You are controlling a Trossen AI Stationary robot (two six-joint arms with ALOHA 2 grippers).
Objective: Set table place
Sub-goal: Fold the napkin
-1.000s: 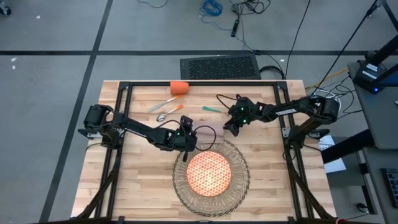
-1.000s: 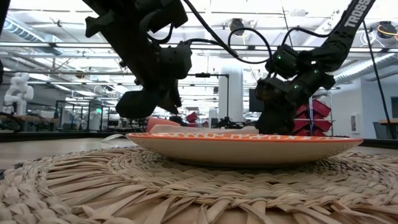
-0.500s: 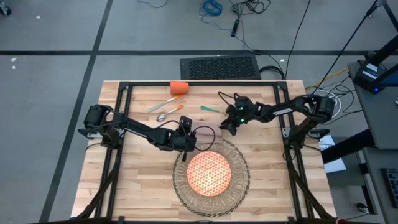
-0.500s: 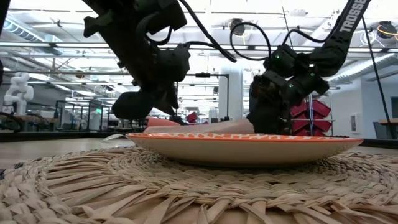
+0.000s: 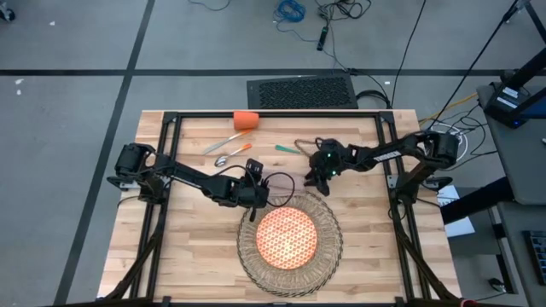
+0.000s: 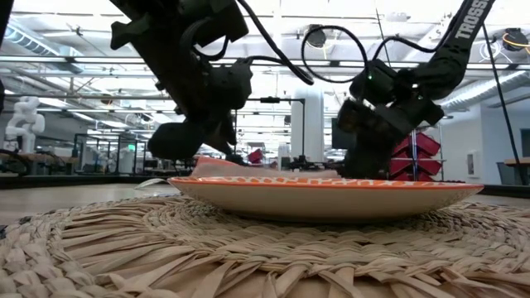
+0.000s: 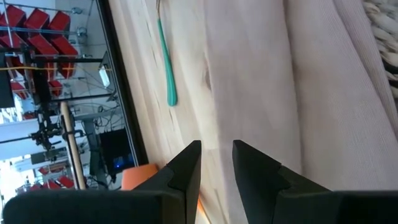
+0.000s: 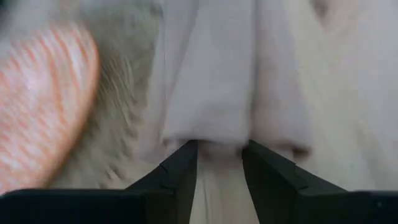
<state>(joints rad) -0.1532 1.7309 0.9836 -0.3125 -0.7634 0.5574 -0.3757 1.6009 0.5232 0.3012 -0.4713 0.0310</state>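
Napkin (image 5: 286,185) flat on desk (image 5: 196,256), between both hands, just beyond placemat (image 5: 327,256) far rim. Left hand (image 5: 261,194) at napkin's left edge, jaws narrowly parted, grip unclear. Right hand (image 5: 314,177) at right edge, jaws part open; fold runs straight ahead between its fingers (image 8: 180,168).

- Black vented mat (image 5: 302,92) on the floor, well beyond both jaws.
- Blue cable coil (image 5: 290,10) farther off.
- Red bins (image 6: 418,157) behind the right jaws.
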